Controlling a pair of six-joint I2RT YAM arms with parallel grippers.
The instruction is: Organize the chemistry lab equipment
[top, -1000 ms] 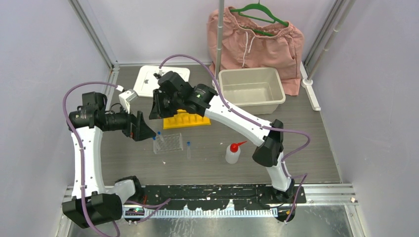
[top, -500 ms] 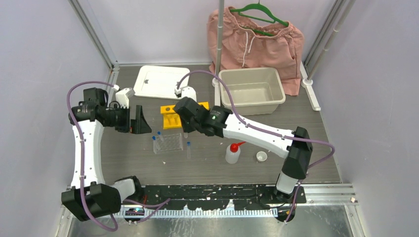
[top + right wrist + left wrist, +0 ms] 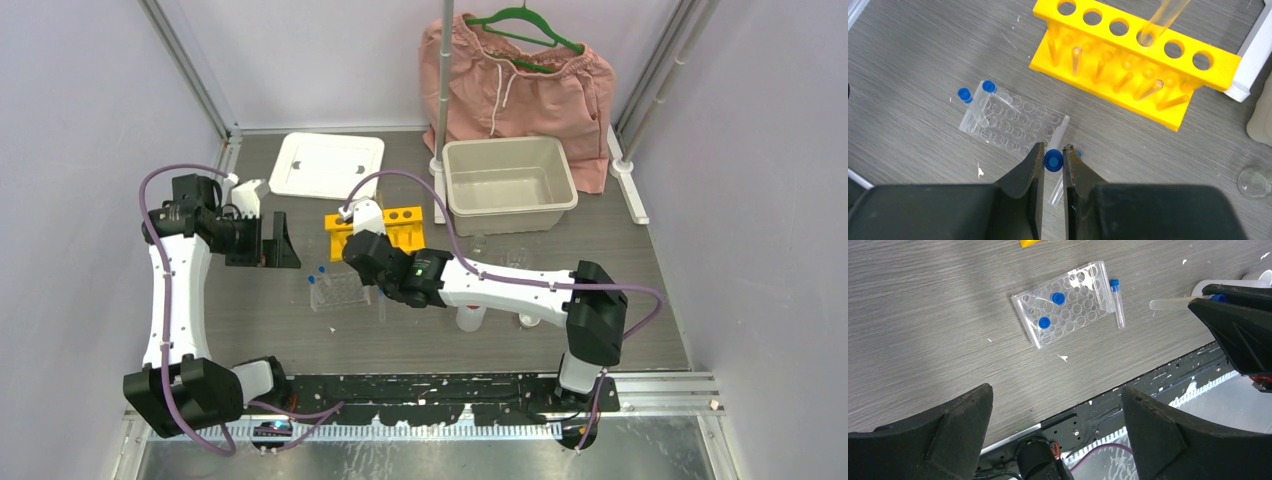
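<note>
My right gripper (image 3: 1053, 160) is shut on a blue-capped clear tube (image 3: 1053, 160), seen end-on just near the clear rack (image 3: 1013, 122); the left wrist view shows that tube (image 3: 1173, 303) sticking out sideways from the fingers. The clear rack (image 3: 340, 290) holds two blue-capped tubes. Another capped tube (image 3: 1118, 305) lies on the table beside it. The yellow rack (image 3: 385, 228) holds one clear tube (image 3: 1163, 20). My left gripper (image 3: 278, 245) is open and empty, left of the racks. The squeeze bottle (image 3: 470, 318) and tiny white cup (image 3: 528, 320) are partly hidden by the right arm.
Two small glass beakers (image 3: 478, 243) (image 3: 516, 257) stand right of the yellow rack. The beige tub (image 3: 508, 180) and its white lid (image 3: 328, 165) lie at the back, with a pole (image 3: 441, 80) and pink shorts (image 3: 520, 70) behind.
My right arm has swung back from over the yellow rack to low beside the clear rack, uncovering the lid. My left gripper has drawn back to the left.
</note>
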